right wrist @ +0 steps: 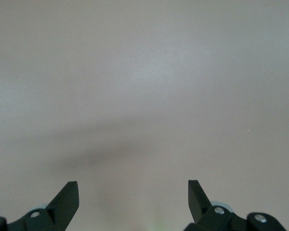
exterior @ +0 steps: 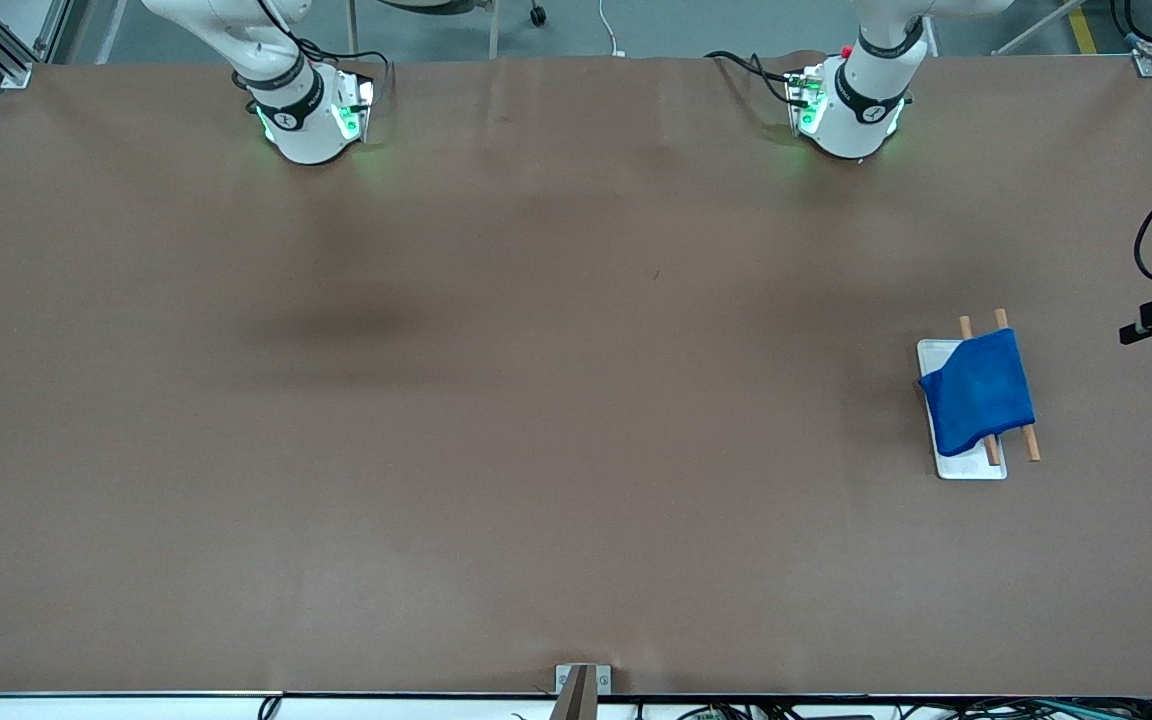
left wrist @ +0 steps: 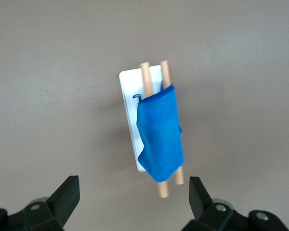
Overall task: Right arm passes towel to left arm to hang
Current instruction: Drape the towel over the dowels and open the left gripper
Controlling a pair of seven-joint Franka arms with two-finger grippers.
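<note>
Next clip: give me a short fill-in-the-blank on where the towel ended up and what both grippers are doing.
1. The blue towel is draped over two wooden ____.
2. The rods stand over a flat base plate whose colour is ____.
3. The left gripper, above the towel, has its fingers ____.
4. The right gripper, open over bare table, holds ____.

Missing words: rods; white; open; nothing

Count, worktop: one, brown.
Towel: one, blue, draped over the rack rods.
Wooden rods: two, side by side, ends showing at both edges of the towel.
White base plate: one, under the rods.
Arms: two.
Tools: two, left tool and right tool, each with two fingers.
</note>
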